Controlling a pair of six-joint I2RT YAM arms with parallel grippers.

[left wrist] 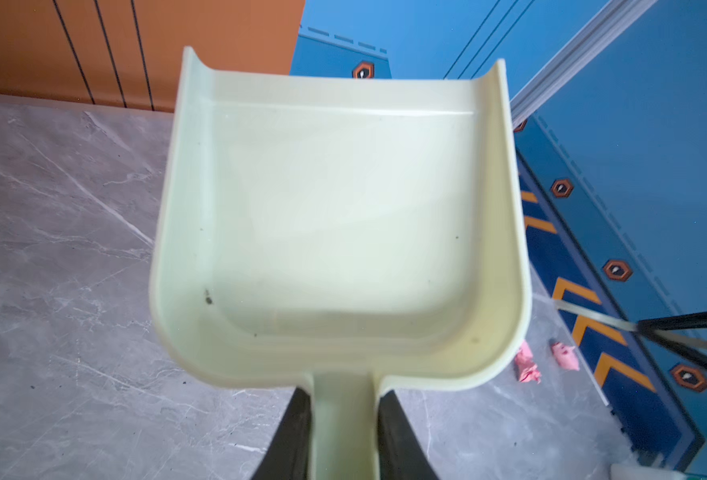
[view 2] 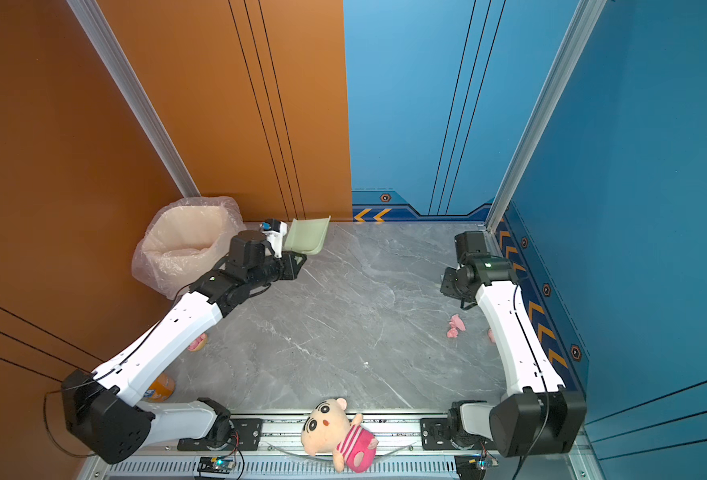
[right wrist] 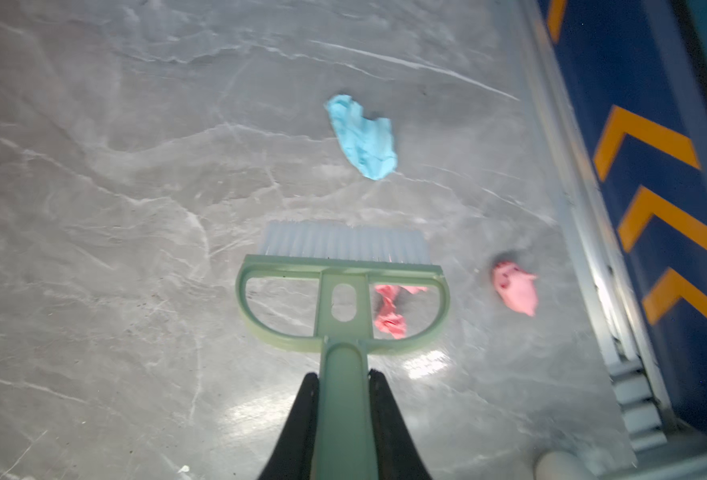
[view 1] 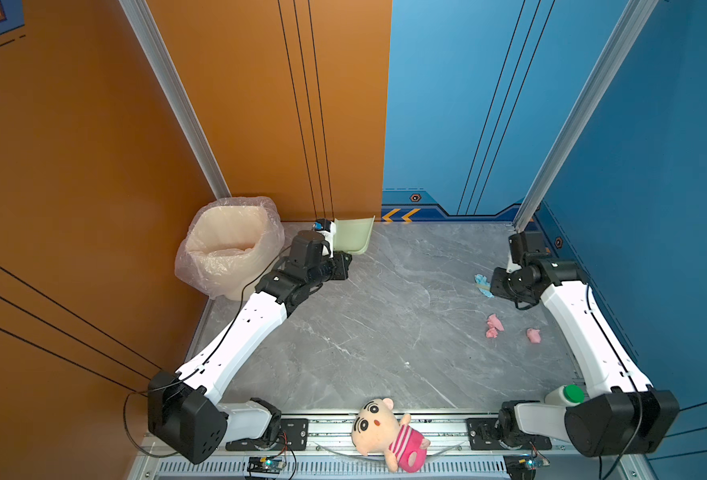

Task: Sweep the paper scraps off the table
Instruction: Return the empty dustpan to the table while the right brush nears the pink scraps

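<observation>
Scrap (right wrist: 362, 137), light blue, stretches near-to-far on table (view 1: 385, 324).

Grey white-veined table (view 1: 385, 332), pale green dustpan (left wrist: 343, 208), green brush (right wrist: 343, 291), pink and blue paper scraps (right wrist: 362, 137), pink-striped doll (view 1: 390, 435)

White-shelled arms (view 1: 256, 324), black joints (view 1: 185, 419)

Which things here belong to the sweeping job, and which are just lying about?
For the job: blue paper scrap, pink paper scraps, dustpan, brush, lined bin, table.
Lying about: plush doll, green-capped white bottle, orange container.
</observation>
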